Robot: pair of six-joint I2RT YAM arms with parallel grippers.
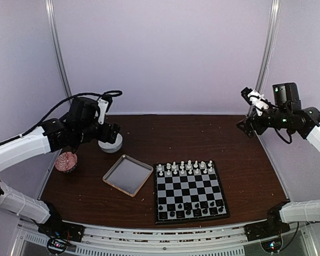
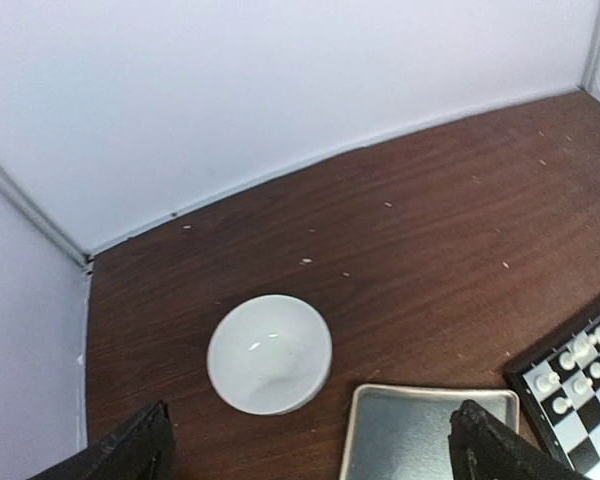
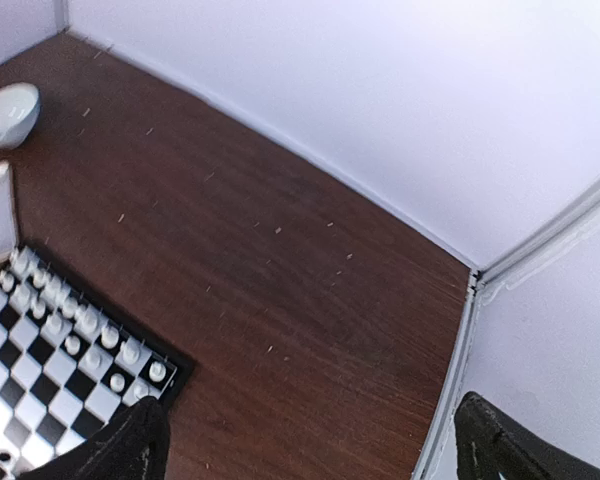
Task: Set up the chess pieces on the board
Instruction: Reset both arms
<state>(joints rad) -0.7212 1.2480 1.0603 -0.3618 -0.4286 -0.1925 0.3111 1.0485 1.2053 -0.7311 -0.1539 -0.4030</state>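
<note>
Top external view: the board lies flat at the near right of the table, with its whole outline in sight.
Chess pieces: the white set fills the 2 far rows. The black set stands on the 2 near rows and blends into the dark squares, so its count is unclear.
Left gripper: released, with its fingers wide apart and nothing between them. It hangs above the far left of the table.
Right gripper: released, spread wide and holding nothing. It is up at the far right, well apart from the board.
Cut off, left wrist view: only 1 board corner with a few white pieces shows at the right edge, and the tray runs off the bottom.
Cut off, right wrist view: the board is clipped by the left and bottom edges, and the bowl is clipped by the left edge.
Covered: the left arm overlaps the bowl's far rim in the top view.
Tray place: just left of the board, between it and the bowl.
Unclear: a pinkish ribbed object sits near the left edge. What it is cannot be told.
Crumbs: pale specks scattered over the table.
</note>
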